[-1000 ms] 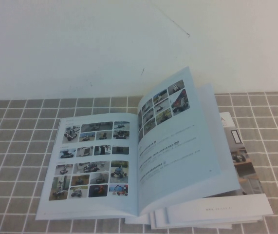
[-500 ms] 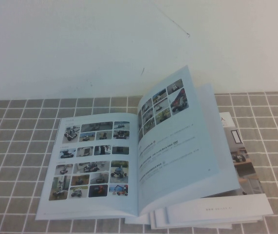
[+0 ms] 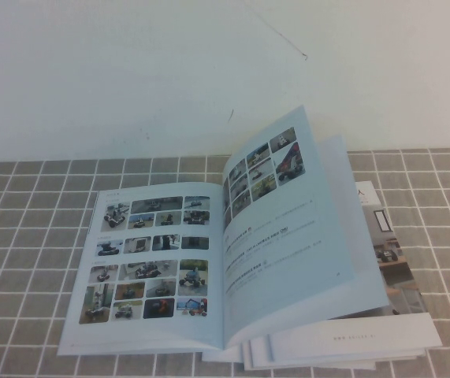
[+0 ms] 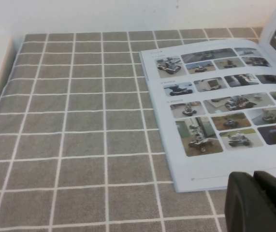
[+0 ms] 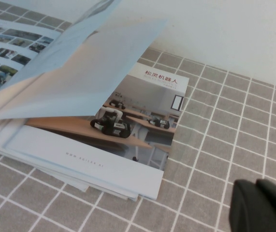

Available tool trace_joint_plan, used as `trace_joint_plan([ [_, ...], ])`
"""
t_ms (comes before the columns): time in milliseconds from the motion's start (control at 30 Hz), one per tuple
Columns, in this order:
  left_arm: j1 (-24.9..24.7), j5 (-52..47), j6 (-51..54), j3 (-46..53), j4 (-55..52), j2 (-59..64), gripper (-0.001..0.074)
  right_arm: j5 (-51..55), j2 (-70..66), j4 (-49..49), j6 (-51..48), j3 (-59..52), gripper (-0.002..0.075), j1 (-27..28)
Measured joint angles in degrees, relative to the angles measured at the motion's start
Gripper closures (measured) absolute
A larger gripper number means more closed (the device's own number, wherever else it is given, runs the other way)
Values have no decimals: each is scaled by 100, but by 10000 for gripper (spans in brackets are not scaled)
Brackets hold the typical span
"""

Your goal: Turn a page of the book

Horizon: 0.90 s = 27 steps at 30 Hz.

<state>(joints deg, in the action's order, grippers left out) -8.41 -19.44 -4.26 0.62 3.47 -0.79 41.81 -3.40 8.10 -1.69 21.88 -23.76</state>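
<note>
Book (image 3: 209,268) lies open; left gripper (image 4: 261,203) and right gripper (image 5: 263,205) beside it.

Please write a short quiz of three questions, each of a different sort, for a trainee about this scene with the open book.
1. True or false: the flat white glossy page with the photo grid is held by a gripper.
2. The thin open catalogue book lies partly on: A) white booklets with a room photo B) a tray.
3. Fill in: the raised page with few photos stands ___ of the spine.

Key: 1 false, the black left gripper and black right gripper are apart from the paper, over the grey checked cloth. 2 A. 3 right.
</note>
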Motion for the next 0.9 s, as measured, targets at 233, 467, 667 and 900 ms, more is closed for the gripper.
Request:
trace_joint_plan([
  [233,82,9,0,0,38,0,738,0,0,-9,0,0,727,0],
  [467,82,9,0,0,38,0,738,0,0,-9,0,0,727,0],
  [667,82,9,0,0,38,0,738,0,0,-13,0,0,727,0],
  [900,82,9,48,0,38,0,738,0,0,-13,0,0,727,0],
])
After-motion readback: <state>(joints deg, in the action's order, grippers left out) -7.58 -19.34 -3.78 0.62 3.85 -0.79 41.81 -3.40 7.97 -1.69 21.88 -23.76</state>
